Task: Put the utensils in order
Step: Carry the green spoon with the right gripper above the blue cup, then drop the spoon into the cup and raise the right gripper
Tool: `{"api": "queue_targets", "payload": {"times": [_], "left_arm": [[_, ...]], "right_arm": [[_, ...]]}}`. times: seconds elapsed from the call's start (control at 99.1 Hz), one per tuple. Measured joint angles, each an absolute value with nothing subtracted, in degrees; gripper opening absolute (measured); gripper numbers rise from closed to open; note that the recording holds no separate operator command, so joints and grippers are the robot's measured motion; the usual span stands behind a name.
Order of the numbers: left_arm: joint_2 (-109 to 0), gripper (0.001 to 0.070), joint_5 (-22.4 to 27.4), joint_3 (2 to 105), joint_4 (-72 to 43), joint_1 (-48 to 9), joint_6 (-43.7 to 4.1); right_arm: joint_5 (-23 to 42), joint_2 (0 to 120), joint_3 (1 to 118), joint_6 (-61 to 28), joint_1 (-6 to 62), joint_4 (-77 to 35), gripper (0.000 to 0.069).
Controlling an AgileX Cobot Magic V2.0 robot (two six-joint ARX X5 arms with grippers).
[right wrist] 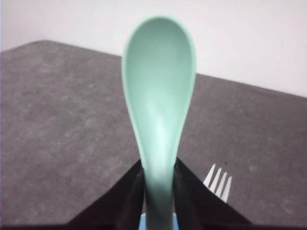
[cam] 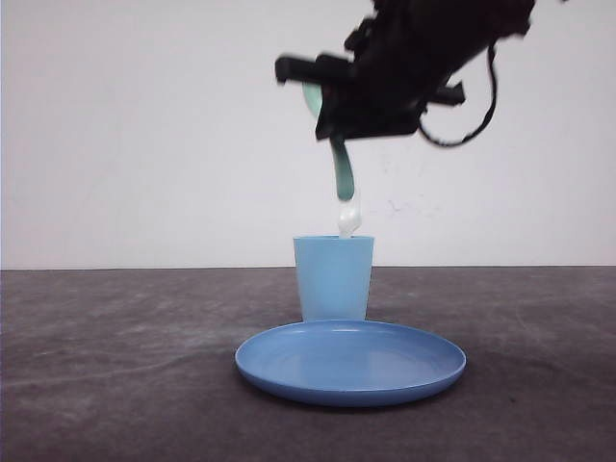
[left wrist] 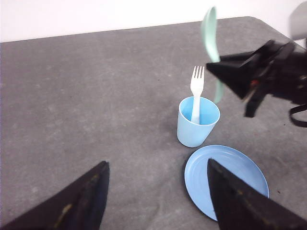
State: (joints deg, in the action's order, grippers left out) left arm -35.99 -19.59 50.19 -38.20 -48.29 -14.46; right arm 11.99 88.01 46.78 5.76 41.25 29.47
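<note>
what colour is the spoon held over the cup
Mint green; the spoon shows best in the right wrist view.

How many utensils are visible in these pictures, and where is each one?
2. The white fork stands in the light blue cup, tines up. The mint-green spoon is held above the cup by the right tool, bowl up. No others are visible.

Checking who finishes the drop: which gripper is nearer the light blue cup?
Right. The right gripper hangs just above the cup, shut on the green spoon. The left gripper hovers open farther back over bare table.
</note>
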Motion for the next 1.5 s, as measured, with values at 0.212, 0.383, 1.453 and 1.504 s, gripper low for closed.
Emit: {"api": "queue_targets", "payload": {"times": [0.212, 0.383, 1.453, 1.504], "left_arm": [[-35.99, 0.0392, -19.57, 50.19, -38.94, -48.29, -14.48], [-35.99, 0.0392, -19.57, 50.19, -39.81, -48.29, -14.66], [-35.99, 0.0392, -19.55, 50.19, -40.62, -48.29, -14.70], [-35.99, 0.0392, -19.55, 50.19, -40.62, -48.29, -14.72]], "right_arm": [[12.01, 92.53, 46.78, 5.76, 41.25, 33.30, 0.0092], [12.01, 95.70, 46.78, 5.76, 41.25, 34.20, 0.0092], [11.99, 86.00, 46.78, 5.21, 42.59, 27.57, 0.0331], [12.01, 82.98, 46.78, 4.54, 42.70, 25.26, 0.0331]]}}
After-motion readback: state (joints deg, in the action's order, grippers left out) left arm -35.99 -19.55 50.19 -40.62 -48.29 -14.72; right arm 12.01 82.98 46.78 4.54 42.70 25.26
